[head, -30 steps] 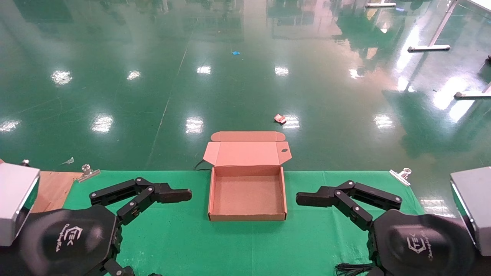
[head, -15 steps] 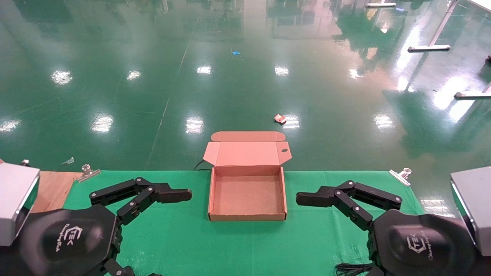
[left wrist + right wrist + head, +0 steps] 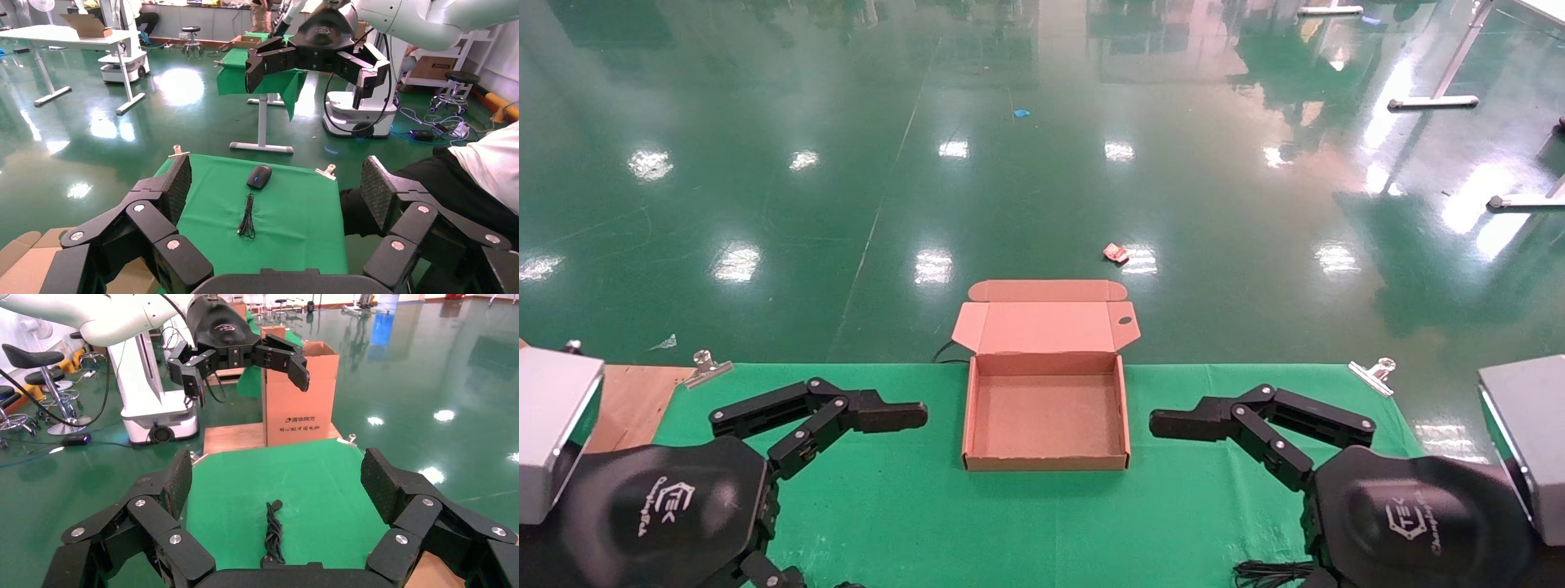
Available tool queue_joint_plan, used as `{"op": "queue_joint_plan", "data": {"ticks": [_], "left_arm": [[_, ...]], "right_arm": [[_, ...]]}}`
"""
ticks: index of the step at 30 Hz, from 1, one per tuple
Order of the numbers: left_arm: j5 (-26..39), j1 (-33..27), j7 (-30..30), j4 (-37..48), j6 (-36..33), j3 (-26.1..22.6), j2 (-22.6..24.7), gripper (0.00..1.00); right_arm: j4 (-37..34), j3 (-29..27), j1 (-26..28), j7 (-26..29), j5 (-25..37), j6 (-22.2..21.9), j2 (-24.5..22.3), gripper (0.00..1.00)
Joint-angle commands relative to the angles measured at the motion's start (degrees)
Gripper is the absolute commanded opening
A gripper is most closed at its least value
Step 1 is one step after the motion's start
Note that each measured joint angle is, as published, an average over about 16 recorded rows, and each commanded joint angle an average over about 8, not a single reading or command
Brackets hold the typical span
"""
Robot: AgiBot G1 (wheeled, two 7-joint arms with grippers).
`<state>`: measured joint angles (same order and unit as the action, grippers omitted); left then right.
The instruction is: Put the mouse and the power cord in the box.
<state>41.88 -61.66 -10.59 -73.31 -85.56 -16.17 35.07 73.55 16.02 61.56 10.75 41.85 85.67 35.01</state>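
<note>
You have nothing packed yet: the box [image 3: 1046, 416] sits open and empty at mid-desk between both grippers. The left gripper [image 3: 275, 190] and right gripper [image 3: 275, 478] hover with jaws apart, holding nothing. The mouse [image 3: 259, 176] and the power cord [image 3: 273, 533] lie on the green desk, both left to load.

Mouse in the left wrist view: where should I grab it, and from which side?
Come down from above and pinch the mouse across its narrow width, fingers on the two long sides. It lies flat on the green cloth, low and rounded, so an end approach would likely slip; its wire lies bundled at one end. The left gripper is open, facing it.
</note>
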Motion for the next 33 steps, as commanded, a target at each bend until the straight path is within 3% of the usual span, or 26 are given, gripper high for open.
{"op": "queue_joint_plan", "data": {"ticks": [1,29,33], "left_arm": [[0.0,0.0,0.0,0.0,0.0,0.0,0.0,1.0],[0.09,0.13,-0.11,0.06,0.09,-0.15,0.24,1.0],[2.58,-0.16,-0.39,0.44,1.25,-1.68,1.77,1.0]], "right_arm": [[0.0,0.0,0.0,0.0,0.0,0.0,0.0,1.0],[-0.1,0.11,0.05,-0.05,0.1,-0.1,0.08,1.0],[-1.26,0.65,-0.02,-0.88,1.27,0.95,0.01,1.0]]}}
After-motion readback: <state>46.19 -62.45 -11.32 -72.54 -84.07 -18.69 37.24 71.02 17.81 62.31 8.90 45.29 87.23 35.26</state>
